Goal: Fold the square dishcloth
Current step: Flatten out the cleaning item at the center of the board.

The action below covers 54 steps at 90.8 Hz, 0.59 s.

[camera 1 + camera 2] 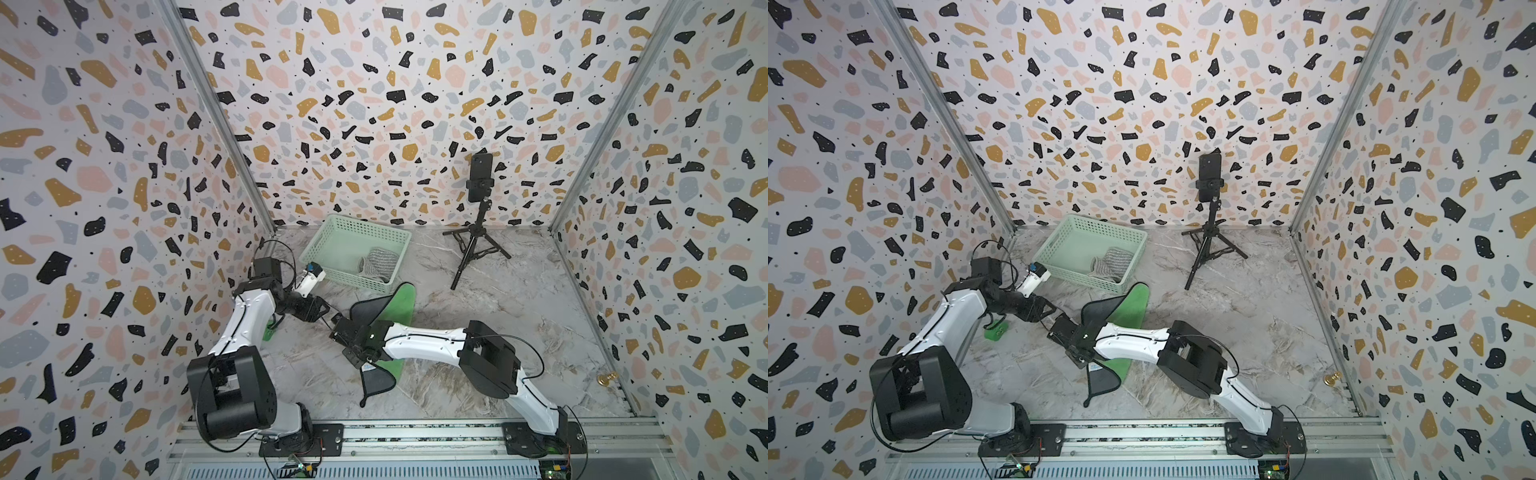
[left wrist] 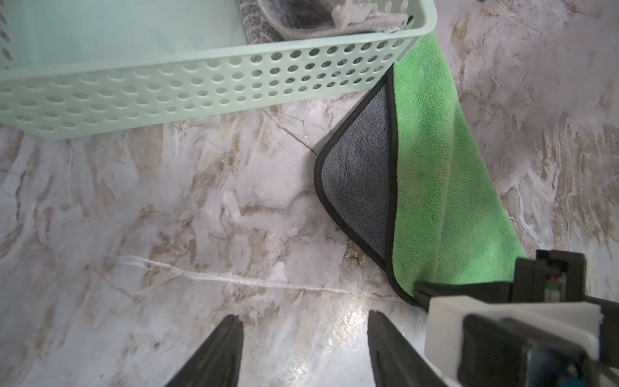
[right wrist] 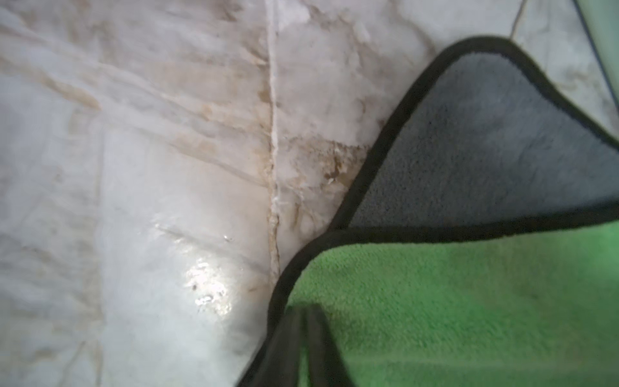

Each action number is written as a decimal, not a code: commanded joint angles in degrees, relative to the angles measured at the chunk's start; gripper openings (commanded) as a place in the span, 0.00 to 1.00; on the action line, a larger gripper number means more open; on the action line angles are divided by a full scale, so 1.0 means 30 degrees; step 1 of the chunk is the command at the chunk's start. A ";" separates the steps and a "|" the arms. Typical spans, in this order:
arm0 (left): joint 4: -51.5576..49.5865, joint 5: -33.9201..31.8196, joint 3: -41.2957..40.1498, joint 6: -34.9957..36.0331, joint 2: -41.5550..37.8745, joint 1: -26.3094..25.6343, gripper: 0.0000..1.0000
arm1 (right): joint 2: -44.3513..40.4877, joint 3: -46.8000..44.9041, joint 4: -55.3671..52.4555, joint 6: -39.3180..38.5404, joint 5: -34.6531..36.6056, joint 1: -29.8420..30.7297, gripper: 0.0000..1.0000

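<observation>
Green dishcloth [image 3: 469,318]: right hand [image 3: 304,315] pinching edge | left hand [image 2: 304,321] parted

In both top views the basket [image 1: 349,277] stands just above mid-frame, near the back wall, with a crumpled cloth [image 1: 376,266] in its lower right corner. To its right stands a tripod [image 1: 478,241]. The dishcloth [image 1: 401,301] lies on the table [image 1: 519,332] at mid-frame, below the basket. Its upper end meets the basket's corner and is perhaps tucked beneath it. The right arm [image 1: 424,338] crosses the dishcloth from the lower right, with the right gripper [image 3: 303,313] on its left edge. The left gripper [image 2: 304,323] is just left of that, over bare table. A small object [image 1: 607,377] sits at the table's right edge.
</observation>
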 commanded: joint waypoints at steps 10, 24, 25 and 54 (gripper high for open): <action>-0.0472 0.0713 0.0506 0.0306 -0.0172 -0.0141 0.59 | -0.2598 -0.0327 -0.0342 0.0548 0.1187 0.0000 0.00; -0.0339 -0.0296 -0.0206 0.0427 -0.0958 -0.1811 0.58 | -0.4975 -0.2393 0.0227 0.1107 0.1573 -0.0051 0.00; -0.0318 -0.0359 -0.0261 0.0398 -0.1012 -0.1998 0.58 | -0.5157 -0.2553 0.0232 0.1187 0.1646 -0.0060 0.00; 0.0313 -0.2082 -0.1205 -0.0735 -0.1385 -0.6188 0.56 | -1.0735 -0.9632 0.1532 0.3455 0.2739 -0.1139 0.00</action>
